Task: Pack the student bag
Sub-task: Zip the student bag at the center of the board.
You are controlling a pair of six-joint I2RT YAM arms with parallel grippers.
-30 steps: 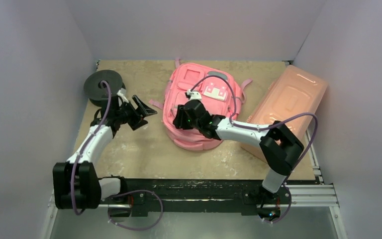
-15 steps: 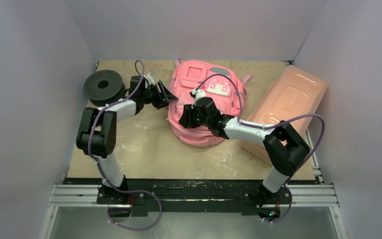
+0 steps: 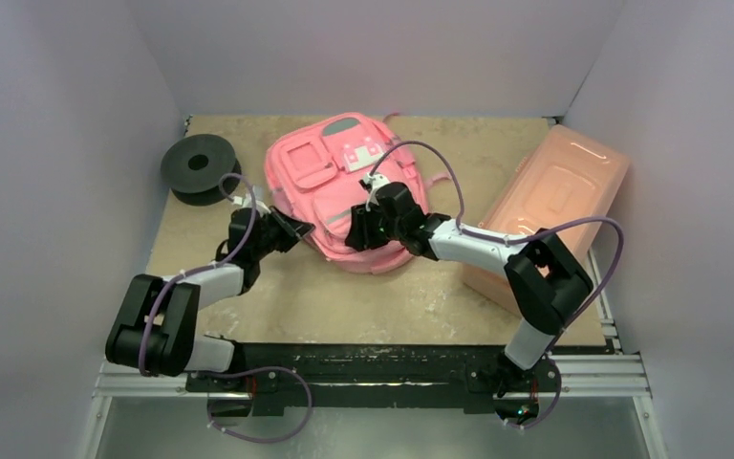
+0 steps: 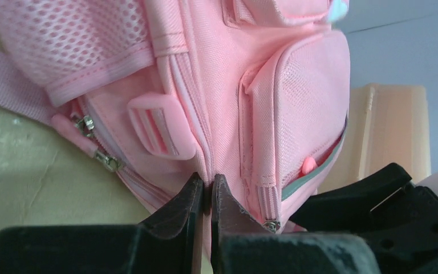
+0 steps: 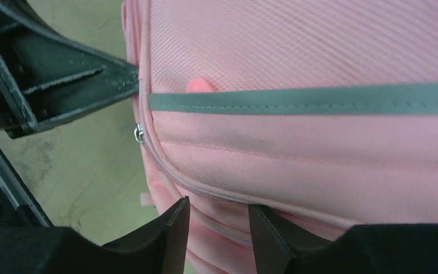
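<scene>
Far-middle of bench (image 3: 277, 287): student bag (image 3: 330, 182) lies pockets-up | left claw (image 4: 206, 191) clenched on its side seam | right claw (image 5: 219, 214) part open at its near edge | visible zips closed, nothing seen packed; black spool (image 3: 198, 164), salmon box (image 3: 559, 206) outside | judged: early stage

lab test booth: bare walls (image 3: 48, 143), aluminium rail (image 3: 602, 375)

soft, even light with faint shadows; student bag (image 5: 296, 45) weave sharp in wrist views.
</scene>
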